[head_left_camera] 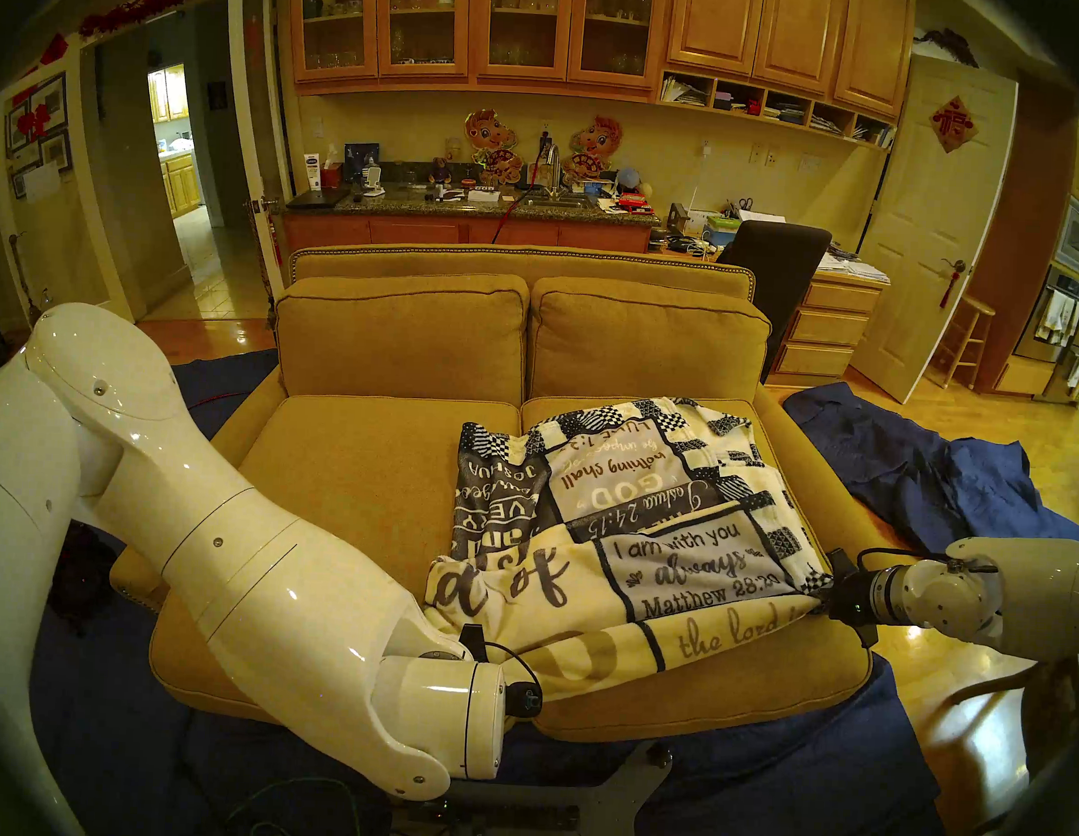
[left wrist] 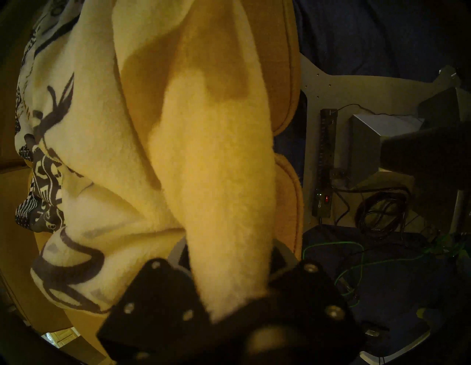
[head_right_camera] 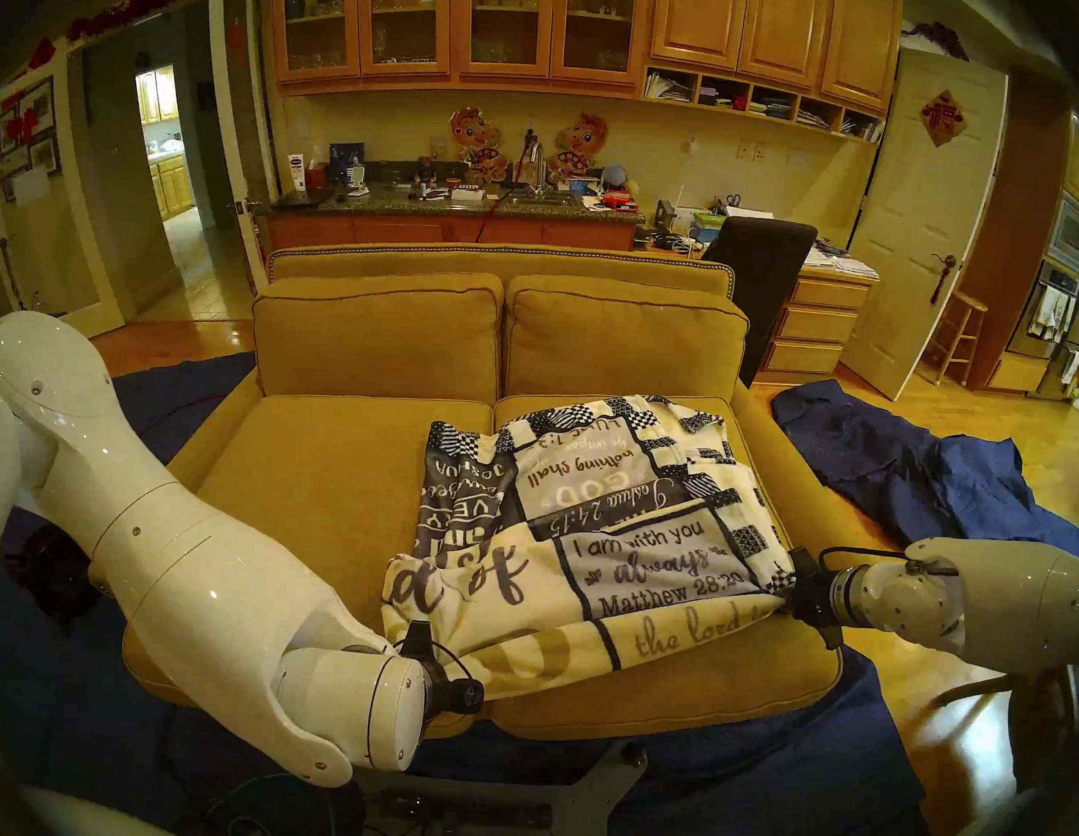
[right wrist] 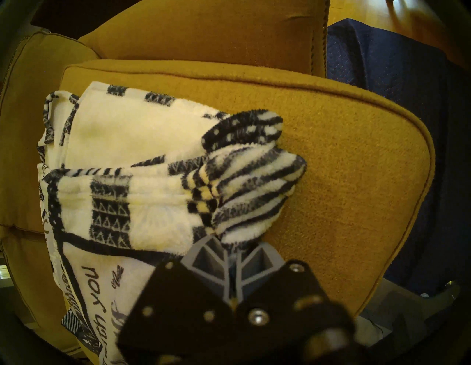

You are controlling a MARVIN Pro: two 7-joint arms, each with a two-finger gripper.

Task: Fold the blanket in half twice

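**Both grippers pinching the near edge of the blanket over the sofa**

My left arm (head_left_camera: pixel 258 587) reaches down across the near left of the scene, forearm sloping toward the front of the sofa (head_left_camera: pixel 362 462), wrist bent so the gripper points steeply downward. My left gripper (left wrist: pixel 229 288) is clamped on a thick bunch of cream fleece; the cloth rises from between the black finger plates and fills the gap. My right arm (head_left_camera: pixel 1011 595) enters from the near right, nearly level. My right gripper (right wrist: pixel 230 251) is closed on a gathered checkered corner, its grey fingers (right wrist: pixel 209 257) pressed together with the striped edge fanning out just beyond them.

The blanket (head_left_camera: pixel 631 523) lies mostly on the right seat cushion (right wrist: pixel 344 178), partly folded over itself, its near edge lifted and stretched between my two grippers, sagging over the cushion's front. The left seat cushion (head_left_camera: pixel 350 461) is bare except for its right side, which the blanket covers. Dark blue cloths (head_left_camera: pixel 930 468) lie on the floor to the right.
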